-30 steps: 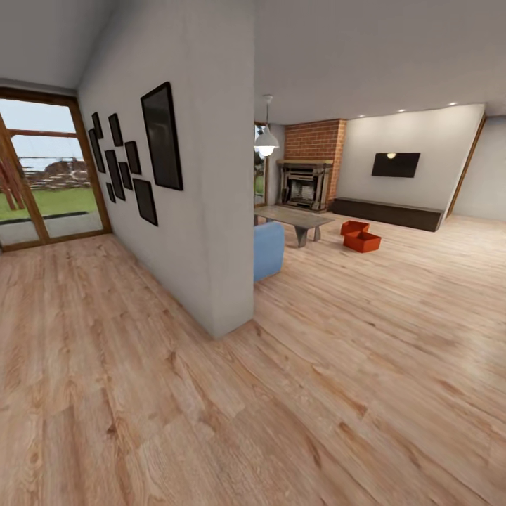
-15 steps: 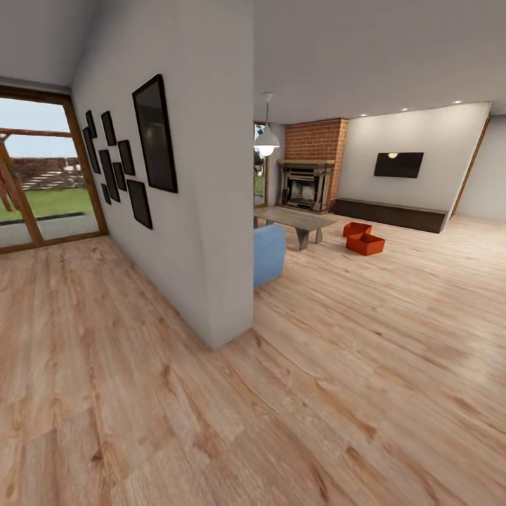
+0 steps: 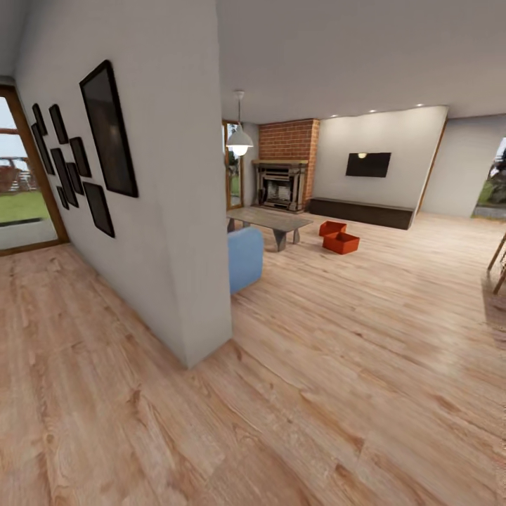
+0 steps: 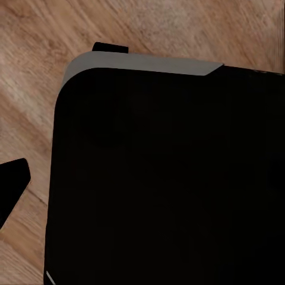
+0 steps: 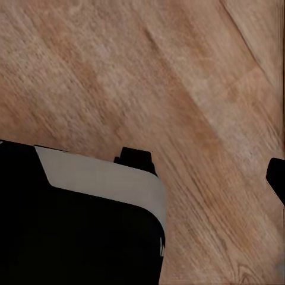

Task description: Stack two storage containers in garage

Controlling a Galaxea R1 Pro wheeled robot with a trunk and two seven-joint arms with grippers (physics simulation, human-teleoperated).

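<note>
- Compared with half a second ago, the whole head view has slid leftward and the rooms have drawn nearer, so the camera has turned and advanced; the furniture itself has not changed place. A strip of garden at the far right edge and some thin wooden legs by the right border have come into view.
- Head view: a white partition wall [image 3: 190, 232] carrying a cluster of black picture frames [image 3: 107, 130] splits the scene. To its left stands a glazed patio door [image 3: 24, 190]; to its right the living room [image 3: 365, 232] opens up over light wood plank flooring [image 3: 330, 379].
- Head view, farther in: the two storage containers [image 3: 339, 237] sit on the planks, touching at a corner, just beside the low grey table [image 3: 270, 221] and in front of the red brick fireplace [image 3: 284, 169]. A blue sofa [image 3: 244, 258] end pokes out from behind the partition, a white pendant lamp [image 3: 239, 140] hangs above the table, and a dark wall screen [image 3: 367, 164] hangs over a long low cabinet [image 3: 360, 211].
- Left wrist view: a large black body with a pale grey rim [image 4: 166, 172] over the wooden planks. A dark pointed tip shows at one edge, too little to tell whether the left claw is released or clenched.
- Right wrist view: the same black, grey-rimmed body [image 5: 77, 219] at one corner, more bare planking beyond. A dark sliver sits at the opposite edge; I cannot tell the right claw's state either.
</note>
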